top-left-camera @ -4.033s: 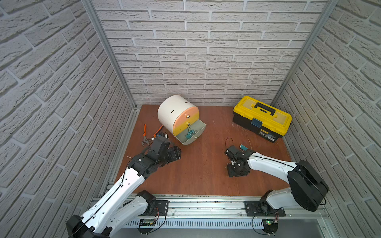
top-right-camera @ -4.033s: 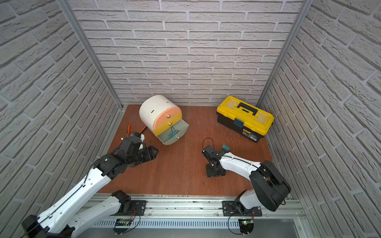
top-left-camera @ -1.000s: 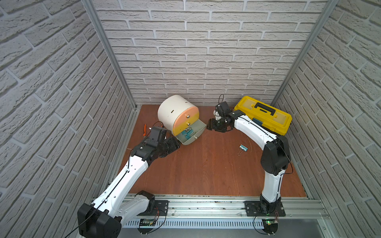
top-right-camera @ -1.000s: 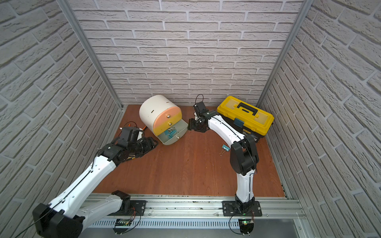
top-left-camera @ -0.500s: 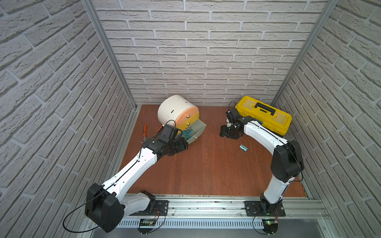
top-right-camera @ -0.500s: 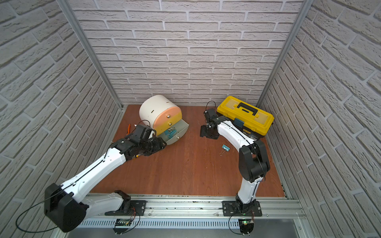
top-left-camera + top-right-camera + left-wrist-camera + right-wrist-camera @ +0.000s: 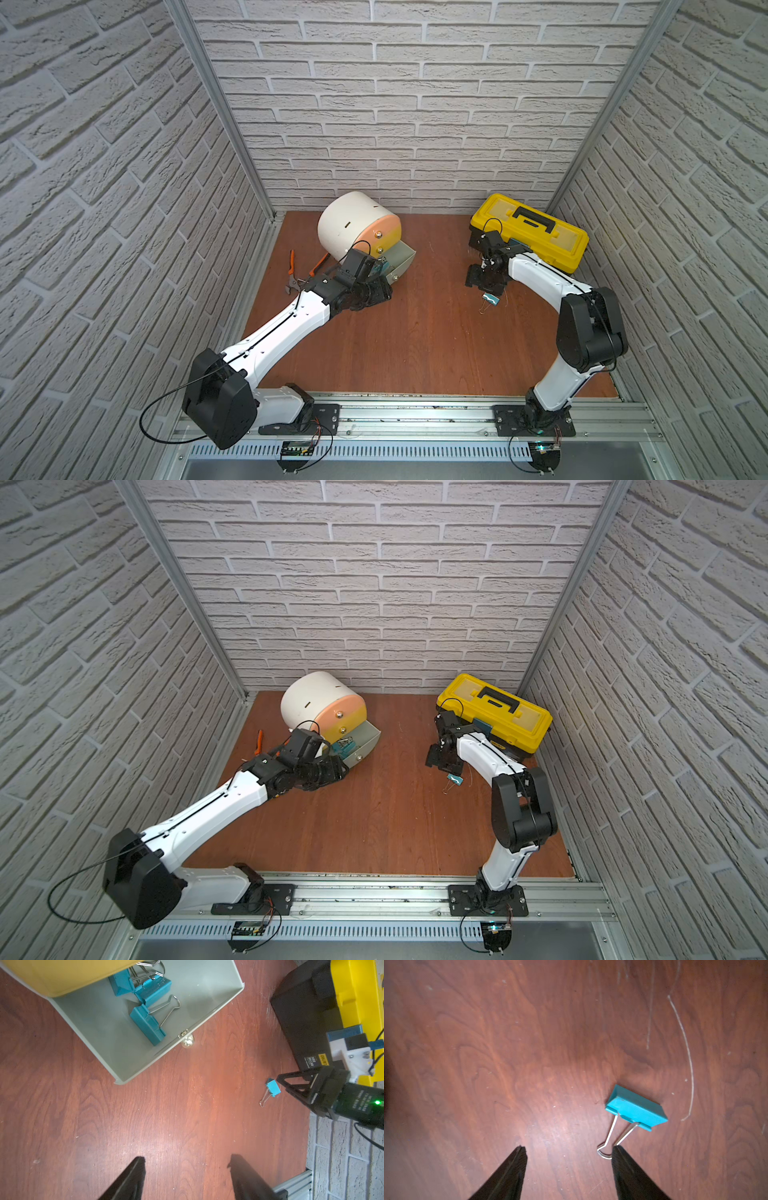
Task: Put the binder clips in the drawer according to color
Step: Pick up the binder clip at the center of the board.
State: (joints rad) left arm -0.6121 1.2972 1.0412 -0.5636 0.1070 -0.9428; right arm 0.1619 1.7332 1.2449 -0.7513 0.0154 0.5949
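While the right gripper (image 7: 568, 1148) hangs spread and empty just above the table (image 7: 488, 1043), a lone teal clip (image 7: 636, 1111) lies flat on the wood. In both top views it sits at about 3 o'clock from the table's middle and roughly 6 o'clock from that gripper. The left gripper (image 7: 186, 1157) is also spread and holds nothing, near the front of the open grey-green drawer (image 7: 99, 1043). That drawer sticks out of the white cabinet (image 7: 349, 224) at 10 o'clock, and several teal clips (image 7: 147, 1020) already lie inside it.

The lone clip looks light, stiff and slick on its painted sides, so a nudge may send it skidding. Its wire loops are thin and swing freely. I judge the firmest hold is across the folded body, or on both loops pinched together.

One finger of the right gripper overlaps the loop's end, but whether they touch cannot be told. The two upper drawers are shut and hide their contents, and the yellow front covers some of the stored clips.
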